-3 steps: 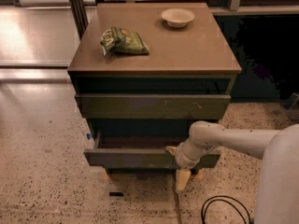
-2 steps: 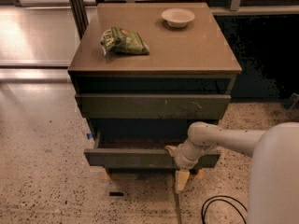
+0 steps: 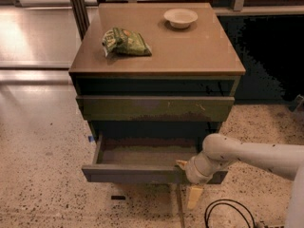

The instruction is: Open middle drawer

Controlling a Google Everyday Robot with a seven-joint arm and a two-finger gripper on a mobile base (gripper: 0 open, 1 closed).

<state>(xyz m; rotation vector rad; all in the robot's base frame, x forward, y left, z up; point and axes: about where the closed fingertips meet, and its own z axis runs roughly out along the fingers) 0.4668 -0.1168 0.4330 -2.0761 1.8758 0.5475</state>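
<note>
The middle drawer (image 3: 137, 173) is pulled partway out of the cabinet (image 3: 190, 61), and its brownish-grey inner floor shows behind its plain dark front. My gripper (image 3: 188, 180) is at the right part of that front. One pale fingertip (image 3: 181, 164) hooks over the front's top edge into the drawer. The other finger (image 3: 194, 196) hangs down in front of and below it. My white arm (image 3: 256, 156) comes in from the right. The front with pale scratch marks (image 3: 156, 108) above is shut.
A green snack bag (image 3: 126, 42) and a white bowl (image 3: 180, 17) lie on the cabinet top. A black cable (image 3: 223, 213) loops on the speckled floor at the lower right. A dark post (image 3: 78, 8) stands behind the cabinet's left side.
The middle drawer has slid further out toward the camera, and my gripper has moved with it. The rest is unchanged.
</note>
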